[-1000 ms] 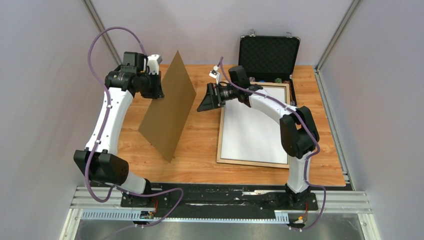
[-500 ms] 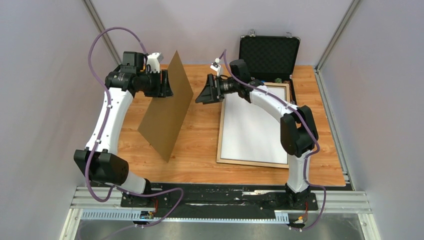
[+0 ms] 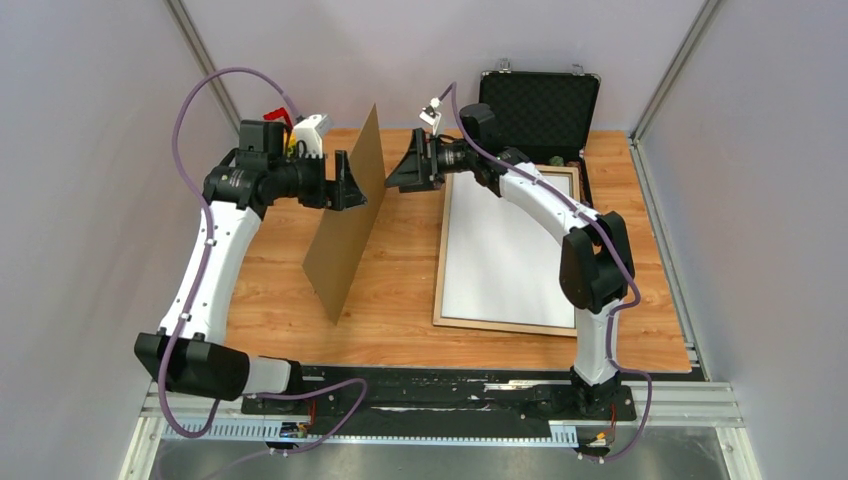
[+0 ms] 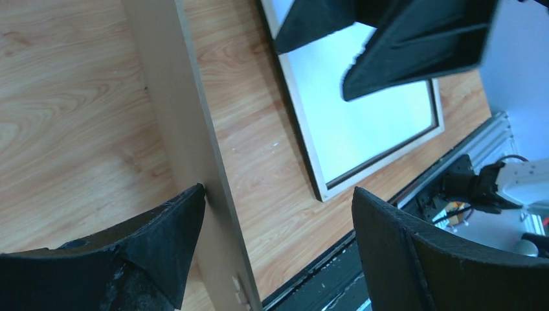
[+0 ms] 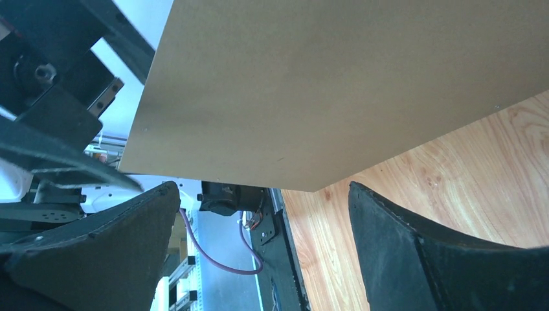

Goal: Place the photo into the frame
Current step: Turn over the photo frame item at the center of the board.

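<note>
The frame (image 3: 441, 262) lies flat on the table at the right, a pale wood rail around a white panel (image 3: 510, 245). The photo is out of view. A plain brown backing board (image 3: 345, 225) stands almost upright on its lower edge. My left gripper (image 3: 352, 183) is open around the board's upper part. In the left wrist view one finger (image 4: 175, 227) touches the board (image 4: 175, 103) and the other stands well clear. My right gripper (image 3: 402, 166) is open and faces the board's right side (image 5: 336, 84). I cannot tell whether it touches.
An open black case (image 3: 538, 105) with a foam lid stands at the back right, just behind the frame. Grey walls close in both sides. A metal rail (image 3: 440, 395) with the arm bases runs along the near edge.
My left gripper opened from shut on the board and moved right. The board swung more upright. My right gripper moved up and left toward the board's top.
</note>
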### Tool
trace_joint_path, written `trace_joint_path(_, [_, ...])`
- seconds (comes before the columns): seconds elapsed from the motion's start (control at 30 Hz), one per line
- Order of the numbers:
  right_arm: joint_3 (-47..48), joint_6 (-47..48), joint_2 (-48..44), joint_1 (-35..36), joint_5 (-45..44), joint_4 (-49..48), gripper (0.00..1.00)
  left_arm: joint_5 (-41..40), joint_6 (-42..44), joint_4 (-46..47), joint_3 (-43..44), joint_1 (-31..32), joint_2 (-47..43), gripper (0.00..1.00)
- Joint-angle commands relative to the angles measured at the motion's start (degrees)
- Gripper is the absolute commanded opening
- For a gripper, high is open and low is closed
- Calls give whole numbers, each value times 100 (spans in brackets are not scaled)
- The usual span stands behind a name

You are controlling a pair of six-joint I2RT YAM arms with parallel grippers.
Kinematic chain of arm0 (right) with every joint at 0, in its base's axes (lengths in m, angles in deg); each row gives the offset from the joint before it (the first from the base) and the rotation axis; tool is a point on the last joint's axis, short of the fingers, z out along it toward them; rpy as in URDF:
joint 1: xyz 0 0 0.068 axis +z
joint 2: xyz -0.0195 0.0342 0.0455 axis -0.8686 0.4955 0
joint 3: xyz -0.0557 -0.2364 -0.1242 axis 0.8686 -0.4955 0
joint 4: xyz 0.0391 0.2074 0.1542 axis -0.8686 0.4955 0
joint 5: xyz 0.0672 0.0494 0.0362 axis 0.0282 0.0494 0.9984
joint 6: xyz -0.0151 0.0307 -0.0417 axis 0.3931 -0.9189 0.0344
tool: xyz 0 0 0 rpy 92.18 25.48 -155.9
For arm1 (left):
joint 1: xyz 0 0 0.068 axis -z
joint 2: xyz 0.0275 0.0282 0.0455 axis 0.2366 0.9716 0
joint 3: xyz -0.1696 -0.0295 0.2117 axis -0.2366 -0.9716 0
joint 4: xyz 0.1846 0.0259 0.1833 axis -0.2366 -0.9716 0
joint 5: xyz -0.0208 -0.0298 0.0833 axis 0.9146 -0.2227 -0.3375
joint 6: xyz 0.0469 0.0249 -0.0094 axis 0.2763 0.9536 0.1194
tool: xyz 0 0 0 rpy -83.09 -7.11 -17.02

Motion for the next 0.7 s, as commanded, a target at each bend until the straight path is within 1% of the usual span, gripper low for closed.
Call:
trace_joint_path(0.0, [272, -239, -113, 63, -148, -60, 100, 657, -29, 308, -183, 113, -360, 92])
trace_joint_path(0.13, [243, -279, -152, 119, -170, -69, 100, 960, 40, 339, -320, 171, -497, 95])
trace_joint_path(0.27, [83, -414, -291, 210, -192, -158, 100, 1052, 57, 335, -315, 185, -597, 97])
trace_joint_path(0.4, [-205, -632, -536, 219, -144, -412, 100, 1000, 79, 314, -293, 186, -649, 98])
trace_joint_path(0.67, [-670, -670, -820, 219, -182, -643, 100, 763, 135, 273, -266, 186, -659, 99])
